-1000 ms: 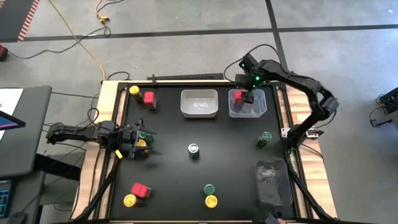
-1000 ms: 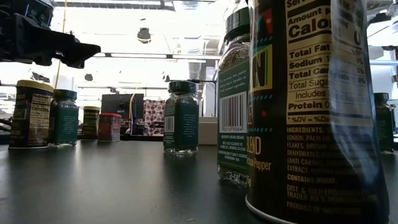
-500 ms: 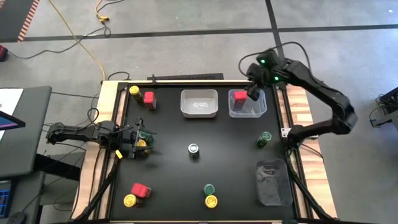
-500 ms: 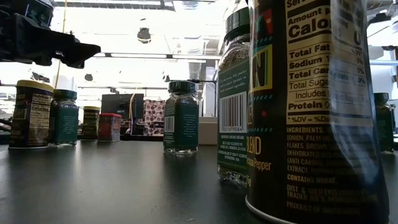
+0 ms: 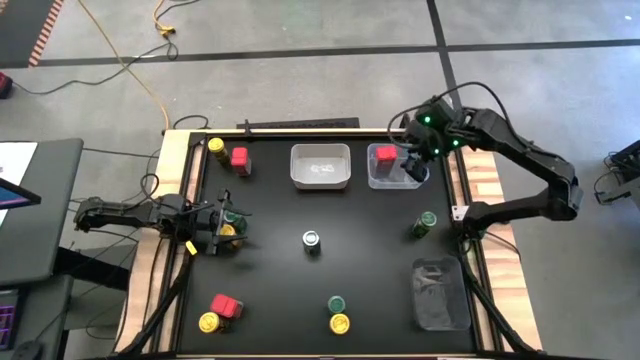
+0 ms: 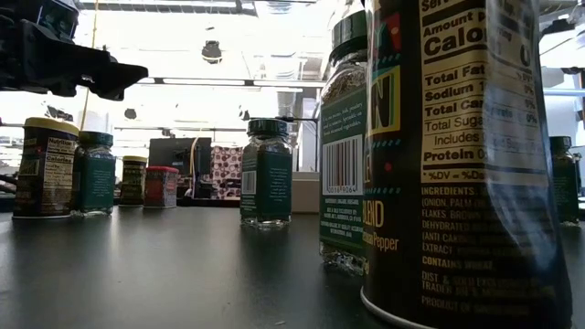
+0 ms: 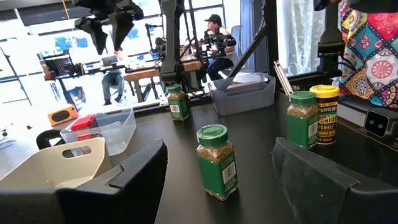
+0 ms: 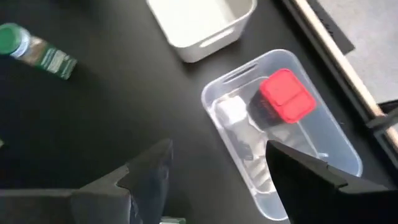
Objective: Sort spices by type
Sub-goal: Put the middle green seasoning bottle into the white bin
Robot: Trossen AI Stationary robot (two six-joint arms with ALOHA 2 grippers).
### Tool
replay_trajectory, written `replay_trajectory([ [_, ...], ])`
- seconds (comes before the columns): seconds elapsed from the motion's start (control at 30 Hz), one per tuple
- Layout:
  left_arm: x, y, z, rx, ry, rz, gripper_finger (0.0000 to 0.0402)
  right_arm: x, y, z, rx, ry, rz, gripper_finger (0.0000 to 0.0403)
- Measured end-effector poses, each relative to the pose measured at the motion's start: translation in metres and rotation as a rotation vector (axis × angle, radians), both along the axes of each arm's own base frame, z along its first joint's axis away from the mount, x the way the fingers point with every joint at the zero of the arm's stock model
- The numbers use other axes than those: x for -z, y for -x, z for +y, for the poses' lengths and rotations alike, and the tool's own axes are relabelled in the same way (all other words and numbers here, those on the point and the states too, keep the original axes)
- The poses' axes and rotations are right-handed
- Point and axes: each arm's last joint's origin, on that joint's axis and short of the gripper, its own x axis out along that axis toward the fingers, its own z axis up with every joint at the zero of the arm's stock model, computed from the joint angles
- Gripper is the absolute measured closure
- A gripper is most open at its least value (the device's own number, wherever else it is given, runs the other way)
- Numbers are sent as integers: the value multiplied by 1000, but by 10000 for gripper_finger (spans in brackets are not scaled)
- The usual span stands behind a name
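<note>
Red, boxy spice container (image 8: 286,95) lies in the clear bin (image 8: 336,149); right jaws hover open, empty.

A robotics lab: concrete floor (image 5: 300,90), cables, workbenches (image 7: 155,68) behind.

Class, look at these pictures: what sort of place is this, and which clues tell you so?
Probably a robotics lab or workshop: two dark robot arms work at a black wood-edged table on a bare concrete floor with trailing cables, and other workbenches with people show beyond it.

"Sodium", "Protein", "INGREDIENTS: ONION" on nearest jar (image 6: 457,164); barcode on green-lidded jar (image 6: 345,137) just behind it
</note>
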Motion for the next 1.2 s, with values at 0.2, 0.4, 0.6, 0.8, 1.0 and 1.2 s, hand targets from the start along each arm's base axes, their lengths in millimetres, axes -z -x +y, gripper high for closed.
replay_trajectory([
  [0.2, 0, 0, 0, 0, 0, 0, 123, 6, -7, 20, -99, 39, -75, 117],
  [0.4, 0, 0, 0, 0, 0, 0, 123, 27, -8, 40, -165, 70, -200, 117],
  [0.6, 0, 0, 0, 1, 0, 0, 123, 44, -14, 46, -203, 90, -253, 117],
  [0.8, 0, 0, 0, 0, 0, 0, 123, 63, -23, 44, -220, 57, -159, 117],
  [1.0, 0, 0, 0, 0, 0, 0, 123, 76, -36, 39, -225, 35, -97, 117],
  [1.2, 0, 0, 0, 1, 0, 0, 123, 87, -47, 36, -152, -30, -72, 117],
])
